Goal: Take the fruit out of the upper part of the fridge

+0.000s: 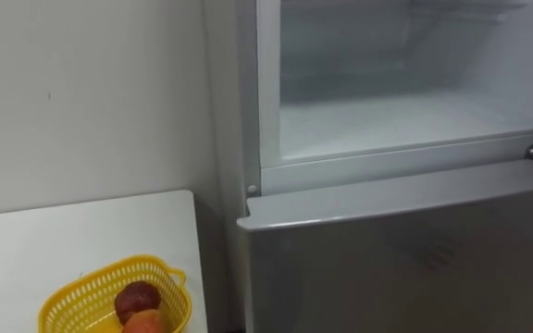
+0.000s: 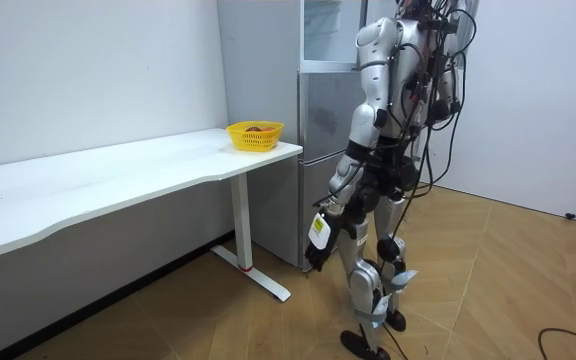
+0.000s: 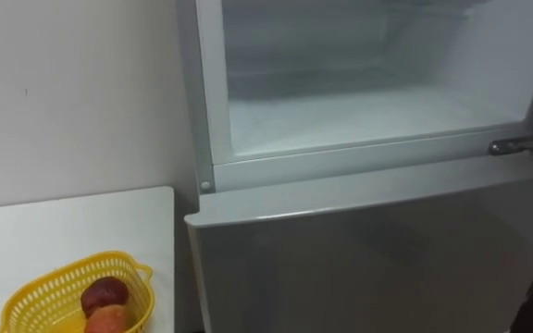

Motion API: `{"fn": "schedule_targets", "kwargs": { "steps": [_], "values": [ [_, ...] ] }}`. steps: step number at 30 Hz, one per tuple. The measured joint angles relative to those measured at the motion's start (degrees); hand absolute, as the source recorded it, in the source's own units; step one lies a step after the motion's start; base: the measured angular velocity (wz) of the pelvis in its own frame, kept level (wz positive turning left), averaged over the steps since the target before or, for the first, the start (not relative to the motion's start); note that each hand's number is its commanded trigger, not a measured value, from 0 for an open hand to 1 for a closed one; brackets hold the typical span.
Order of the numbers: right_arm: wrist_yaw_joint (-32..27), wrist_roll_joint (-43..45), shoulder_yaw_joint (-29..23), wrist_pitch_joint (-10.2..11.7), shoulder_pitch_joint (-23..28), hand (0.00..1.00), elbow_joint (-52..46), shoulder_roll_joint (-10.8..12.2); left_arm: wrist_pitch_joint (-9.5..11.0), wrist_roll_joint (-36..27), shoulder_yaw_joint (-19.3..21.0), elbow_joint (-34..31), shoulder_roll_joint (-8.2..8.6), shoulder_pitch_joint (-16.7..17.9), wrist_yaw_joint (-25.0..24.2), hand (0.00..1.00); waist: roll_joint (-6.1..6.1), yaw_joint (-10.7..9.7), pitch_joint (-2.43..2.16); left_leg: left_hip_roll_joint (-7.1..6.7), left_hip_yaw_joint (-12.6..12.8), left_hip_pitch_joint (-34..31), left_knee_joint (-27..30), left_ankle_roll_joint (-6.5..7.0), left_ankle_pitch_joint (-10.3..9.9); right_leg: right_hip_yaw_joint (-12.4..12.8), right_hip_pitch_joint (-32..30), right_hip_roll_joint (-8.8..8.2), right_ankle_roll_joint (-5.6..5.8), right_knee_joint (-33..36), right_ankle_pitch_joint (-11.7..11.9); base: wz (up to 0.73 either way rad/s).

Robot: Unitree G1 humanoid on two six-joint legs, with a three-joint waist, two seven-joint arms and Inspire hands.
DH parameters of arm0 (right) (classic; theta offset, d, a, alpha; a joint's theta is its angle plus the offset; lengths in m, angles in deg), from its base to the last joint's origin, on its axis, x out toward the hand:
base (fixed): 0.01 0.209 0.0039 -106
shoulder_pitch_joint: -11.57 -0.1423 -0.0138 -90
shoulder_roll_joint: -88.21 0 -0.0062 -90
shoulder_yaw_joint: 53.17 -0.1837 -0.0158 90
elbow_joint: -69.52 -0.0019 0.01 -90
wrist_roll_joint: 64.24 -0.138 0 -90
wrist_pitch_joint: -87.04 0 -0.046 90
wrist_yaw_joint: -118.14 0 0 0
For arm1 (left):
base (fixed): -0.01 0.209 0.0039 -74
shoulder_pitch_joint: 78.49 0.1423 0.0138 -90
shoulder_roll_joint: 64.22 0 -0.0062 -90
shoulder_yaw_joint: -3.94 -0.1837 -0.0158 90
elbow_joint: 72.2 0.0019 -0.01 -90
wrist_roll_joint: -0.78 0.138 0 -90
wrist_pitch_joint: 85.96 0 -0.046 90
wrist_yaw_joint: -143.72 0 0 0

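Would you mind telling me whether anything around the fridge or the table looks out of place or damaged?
Nothing looks spilled, askew or damaged. The upper fridge compartment stands open, with no item on the part of its floor in view. The yellow basket sits upright near the edge of the white table, holding two fruits.

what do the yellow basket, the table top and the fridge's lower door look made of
Yellow basket: likely moulded plastic, from its uniform colour and open lattice wall. Table top: smooth matt white, probably laminate; its core is hidden. Lower fridge door: silver-grey with soft sheen, probably painted or brushed metal.
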Motion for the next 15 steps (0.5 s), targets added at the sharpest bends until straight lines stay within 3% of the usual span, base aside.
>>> {"fn": "schedule_targets", "kwargs": {
  "steps": [3, 10, 15],
  "values": [
    [0.6, -8.4, -4.9, 0.0, -0.1, 0.00, 0.0, -0.2, 0.2, 0.0, 2.6, -2.3, -0.04, 0.9, 0.0, 0.00, -0.36, -0.3, 0.11, -0.07, 0.1, -0.3, 0.0, 0.00, 0.0, 0.5, -0.4, -0.05, 0.11, 0.2, -0.2, -0.02],
    [2.9, -15.7, -17.0, -0.2, -1.6, 0.00, 0.0, -0.9, 0.4, 0.1, 10.3, -7.4, 0.02, 4.1, 0.2, 0.00, -1.81, -1.9, 0.07, -0.15, 0.2, -0.6, 0.0, 0.01, 0.0, 0.6, -0.8, 0.15, 0.18, 0.3, -0.2, -0.02],
    [5.1, -18.9, -21.0, -0.7, -3.0, 0.00, 0.0, -0.9, 0.3, 0.0, 11.5, -7.3, -0.32, 4.4, 0.3, 0.00, -1.83, -2.1, 0.06, -0.14, 1.3, -0.3, 0.0, 0.01, 0.0, 1.5, -0.9, 0.14, 0.19, 0.3, -0.2, -0.11]
  ]
}}
